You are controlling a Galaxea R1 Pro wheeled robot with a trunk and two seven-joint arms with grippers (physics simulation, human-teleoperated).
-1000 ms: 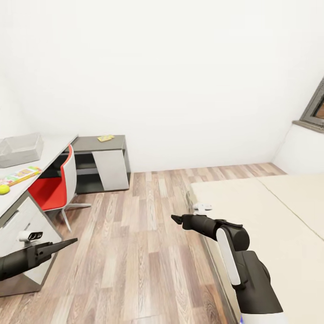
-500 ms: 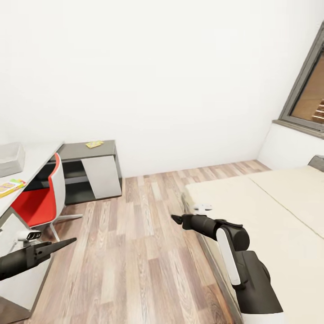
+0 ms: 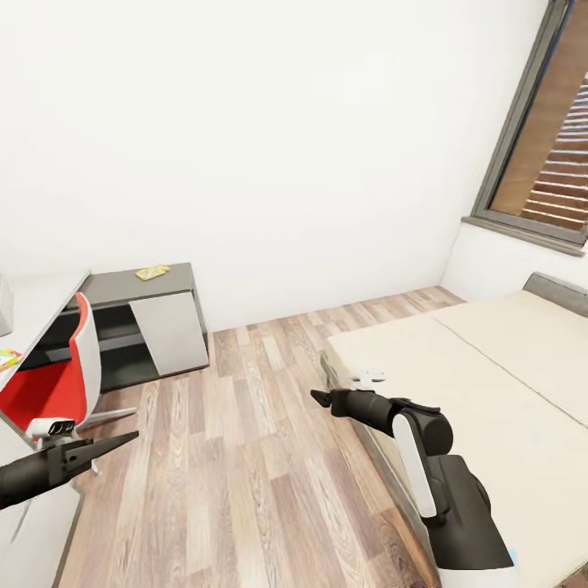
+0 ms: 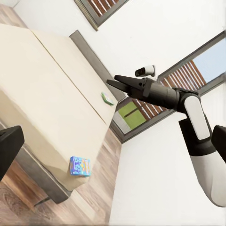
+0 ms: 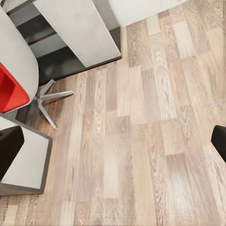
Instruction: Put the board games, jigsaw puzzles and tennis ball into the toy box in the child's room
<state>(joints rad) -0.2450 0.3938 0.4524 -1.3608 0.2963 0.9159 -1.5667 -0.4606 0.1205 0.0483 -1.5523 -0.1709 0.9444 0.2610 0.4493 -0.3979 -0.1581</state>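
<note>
The robot is standing on the wood-plank floor (image 3: 245,457) between the desk and the bed, with both arms held out in front and nothing in either of them. In the head view the left gripper (image 3: 122,441) is pointing forward with its fingers spread wide open, just beside the red-and-white swivel chair (image 3: 57,384). The right gripper (image 3: 320,398) is reaching over the floor near the bed's corner, and its fingers are likewise open (the left wrist view is showing its two fingers apart (image 4: 113,81)).

The bed (image 3: 490,384) is taking up the right side of the head view, its cream top bare there. In the left wrist view two game cartons are lying on the bed (image 4: 47,94): a blue board game (image 4: 79,165) near a corner of the mattress, and a small green-and-white carton (image 4: 107,97) farther along, beside the edge; its lettering is too small to read.

A sliver of the pale desk (image 3: 20,306) is showing at the head view's left edge, with a scrap of a colourful jigsaw puzzle (image 3: 6,358) on it. On the lower dark grey shelf section (image 3: 122,286) a small flat yellow item (image 3: 152,272) is resting; what it is cannot be told. A window (image 3: 547,147) with slatted blinds is sitting above the bed's head end.
</note>
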